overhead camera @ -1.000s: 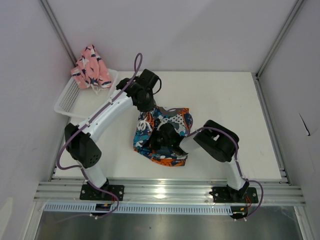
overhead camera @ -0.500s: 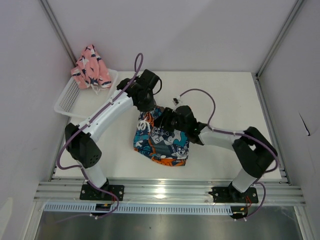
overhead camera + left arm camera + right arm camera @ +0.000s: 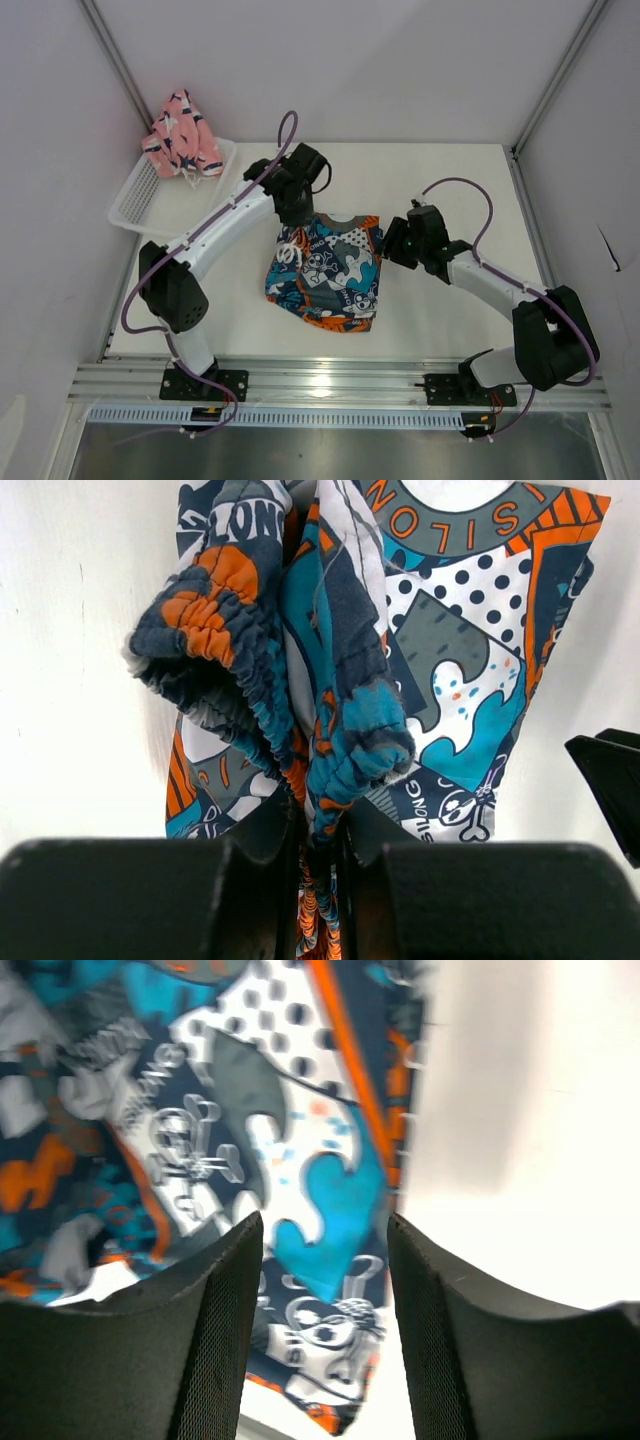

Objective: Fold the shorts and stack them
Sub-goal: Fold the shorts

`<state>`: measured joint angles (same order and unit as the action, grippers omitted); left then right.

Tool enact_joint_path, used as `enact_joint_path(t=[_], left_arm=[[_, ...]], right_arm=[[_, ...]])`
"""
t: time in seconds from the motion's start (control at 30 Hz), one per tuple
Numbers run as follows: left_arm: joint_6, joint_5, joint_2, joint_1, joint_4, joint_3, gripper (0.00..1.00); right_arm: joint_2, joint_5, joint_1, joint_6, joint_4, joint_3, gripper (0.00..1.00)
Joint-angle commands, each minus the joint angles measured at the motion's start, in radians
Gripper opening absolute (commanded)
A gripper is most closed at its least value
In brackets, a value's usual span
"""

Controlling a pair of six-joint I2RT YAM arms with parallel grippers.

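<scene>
So the printed shorts (image 3: pixel 325 275) were lying roughly folded in the middle of the table (image 3: pixel 470 190), between the two arms. The left gripper (image 3: pixel 300 208) sat at their far left corner, jaws squeezed tight on a bunched-up bit of the elastic waistband. The right gripper (image 3: pixel 392 243) was just beside the shorts' right edge with its fingers (image 3: pixel 215 1330) spread apart and nothing between them; its wrist camera only showed the print past the gap. The pink shorts (image 3: pixel 182 135) were heaped at the far end of the white mesh basket (image 3: pixel 135 195), over at the far left.
</scene>
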<state>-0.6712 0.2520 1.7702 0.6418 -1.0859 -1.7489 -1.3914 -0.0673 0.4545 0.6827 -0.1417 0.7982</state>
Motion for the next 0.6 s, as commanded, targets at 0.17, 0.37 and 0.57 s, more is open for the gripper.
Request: enact_joint_path(t=[0.17, 0.37, 0.57], left_arm=[[0.007, 0.050, 0.024, 0.044, -0.009, -0.072, 0.00], [-0.008, 0.056, 0.054, 0.067, -0.006, -0.086, 0.00], [-0.027, 0.070, 0.083, 0.101, -0.005, -0.090, 0.00]], right_arm=[[-0.101, -0.014, -0.011, -0.095, -0.087, 0.036, 0.54], [-0.181, -0.018, 0.000, -0.098, -0.064, 0.067, 0.52], [-0.231, -0.034, 0.010, -0.103, -0.050, 0.102, 0.50]])
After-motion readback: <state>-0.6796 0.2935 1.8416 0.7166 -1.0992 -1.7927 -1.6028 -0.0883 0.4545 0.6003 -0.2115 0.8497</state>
